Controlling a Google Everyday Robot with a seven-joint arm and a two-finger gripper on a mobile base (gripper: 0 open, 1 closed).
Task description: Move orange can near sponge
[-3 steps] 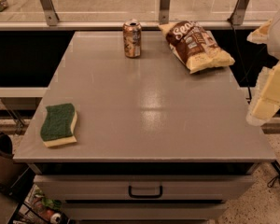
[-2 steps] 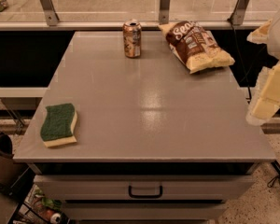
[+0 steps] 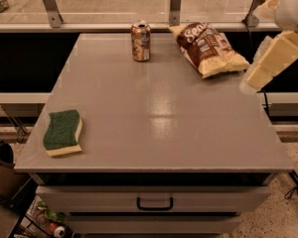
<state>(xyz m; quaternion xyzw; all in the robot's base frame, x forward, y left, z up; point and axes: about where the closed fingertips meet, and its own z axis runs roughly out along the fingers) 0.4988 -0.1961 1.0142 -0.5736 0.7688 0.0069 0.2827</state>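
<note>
The orange can point(image 3: 140, 41) stands upright at the far edge of the grey table point(image 3: 154, 118), left of centre. The sponge point(image 3: 63, 132), green on top with a pale yellow base, lies flat near the table's front left corner, far from the can. My gripper point(image 3: 267, 64) hangs in the air over the table's right edge, pale cream in colour, just right of the chip bag. It is well to the right of the can and holds nothing that I can see.
A brown-and-yellow chip bag point(image 3: 207, 49) lies at the far right of the table, next to the can. A railing and glass wall point(image 3: 175, 4) run behind the table. A drawer with a handle point(image 3: 154, 203) is below the front edge.
My gripper has risen and shifted a little to the left, closer to the chip bag. The can, sponge and bag have not moved.
</note>
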